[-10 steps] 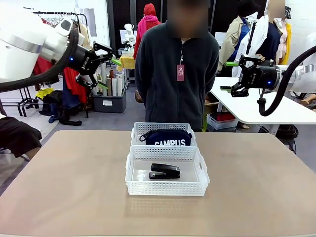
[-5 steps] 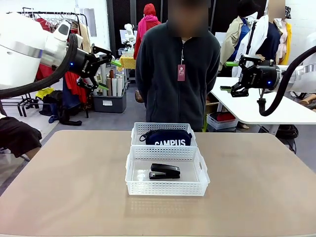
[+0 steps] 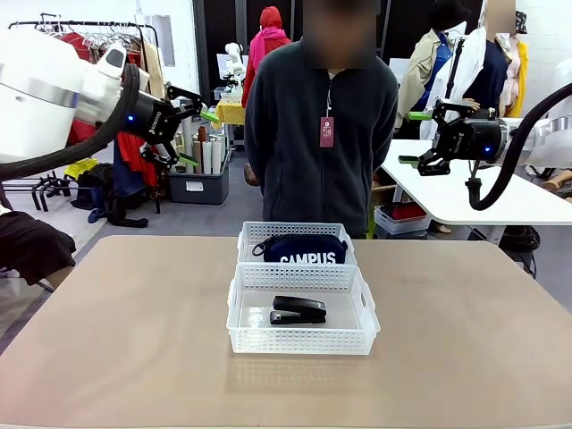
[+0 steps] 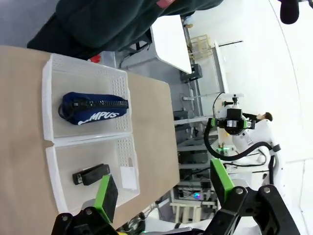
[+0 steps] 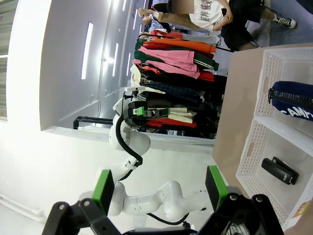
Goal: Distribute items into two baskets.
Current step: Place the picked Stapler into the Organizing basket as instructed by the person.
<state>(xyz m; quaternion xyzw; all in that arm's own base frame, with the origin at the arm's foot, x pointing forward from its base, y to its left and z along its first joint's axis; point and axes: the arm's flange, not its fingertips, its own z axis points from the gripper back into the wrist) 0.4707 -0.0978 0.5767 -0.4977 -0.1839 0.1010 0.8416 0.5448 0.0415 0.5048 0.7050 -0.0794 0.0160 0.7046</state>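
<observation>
Two white lattice baskets stand end to end at the table's middle. The far basket (image 3: 246, 234) holds the navy "CAMPUS" pouch (image 3: 304, 249); the near basket (image 3: 299, 340) holds the black stapler (image 3: 299, 310). Both arms hang high, clear of the table. My left gripper (image 3: 198, 136) is up at the left, open and empty. At the upper right my right gripper (image 3: 413, 138) is open and empty too. From the left wrist, the pouch (image 4: 95, 108) and stapler (image 4: 91, 174) lie far beyond the open left gripper (image 4: 164, 185). The right wrist view has the pouch (image 5: 293, 106) and stapler (image 5: 279, 170) past the open right gripper (image 5: 159, 188).
A person in a dark jacket (image 3: 322, 134) stands just behind the table's far edge, hands out of sight. The tan tabletop (image 3: 116, 322) is bare on both sides of the baskets. A white side table (image 3: 465, 201) stands behind on the right.
The left arm has shifted slightly, its gripper settling a little lower. The right arm, baskets, pouch and stapler have not moved.
</observation>
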